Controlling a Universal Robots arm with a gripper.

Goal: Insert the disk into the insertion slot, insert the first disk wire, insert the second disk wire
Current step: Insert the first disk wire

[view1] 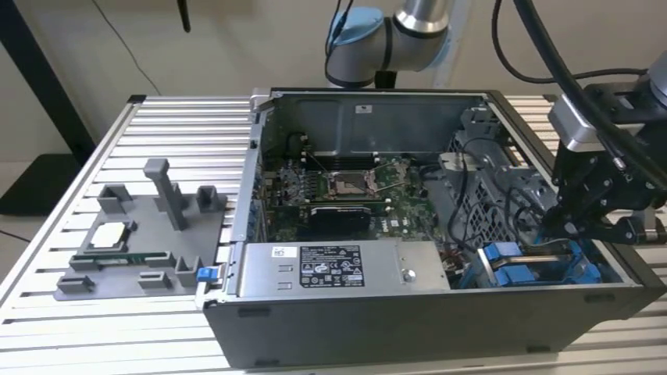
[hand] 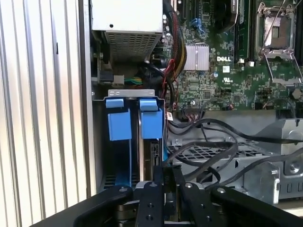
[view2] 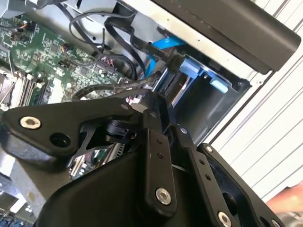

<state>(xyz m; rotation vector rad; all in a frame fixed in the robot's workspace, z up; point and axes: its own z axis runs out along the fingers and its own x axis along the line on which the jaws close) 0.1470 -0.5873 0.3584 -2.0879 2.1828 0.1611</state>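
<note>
The gripper (view1: 571,228) hangs over the near corner of the open case (view1: 417,328), on the exterior view's right, with its claw pressed together. Just beneath it, the disk (hand: 151,153) stands on edge in the insertion slot (hand: 130,93).

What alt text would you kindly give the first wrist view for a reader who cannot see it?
The robot's black hand hovers at the insertion slot, a grey metal bay with blue plastic tabs, inside an open computer case. Beyond it lie the green motherboard, a grey power-supply box and black cables draped over a perforated cage.
</note>
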